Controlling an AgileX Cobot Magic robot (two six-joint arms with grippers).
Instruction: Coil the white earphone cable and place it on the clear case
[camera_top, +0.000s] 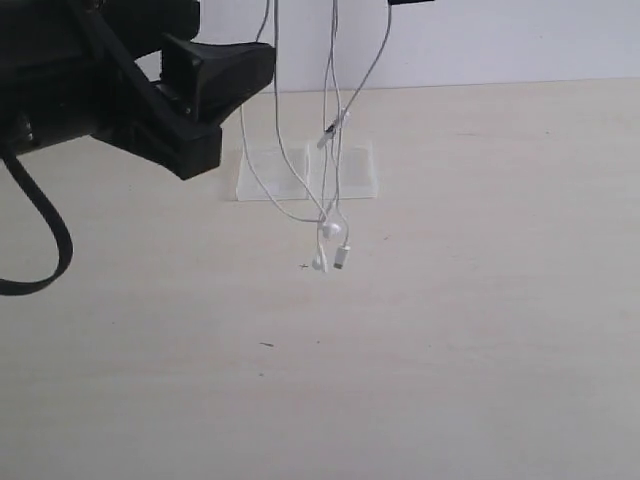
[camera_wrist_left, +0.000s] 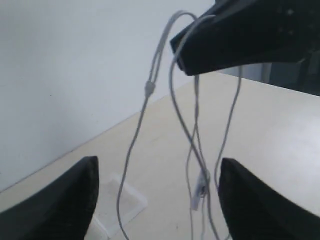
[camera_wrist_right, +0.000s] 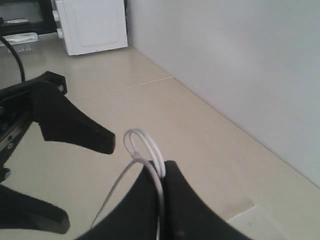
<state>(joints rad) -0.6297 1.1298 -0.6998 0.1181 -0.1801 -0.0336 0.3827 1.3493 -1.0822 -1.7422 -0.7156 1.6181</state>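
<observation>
Exterior view: we see the white earphone cable (camera_top: 330, 160) hanging in several loose strands from above the picture's top edge. The strands fall in front of the clear case (camera_top: 265, 178), which lies flat on the pale worktop (camera_top: 480, 320) close to the back wall (camera_top: 500, 40). The inline remote (camera_top: 336, 126) hangs in line with the case. The earbuds (camera_top: 330, 229) dangle lower, just in front of the case, and we cannot tell whether they touch the worktop.

The left tool (camera_top: 225, 105) hovers high on the left, just beside the strands. In the left wrist view its fingers (camera_wrist_left: 65, 200) stand spread wide. The strands hang in the gap beyond them, and we see nothing gripped.

In the right wrist view the right tool (camera_wrist_right: 162, 200) has its fingers pressed together, pinching the cable. A small loop (camera_wrist_right: 142, 142) of the wire stands up just past the pinch, and one strand trails away below it.
</observation>
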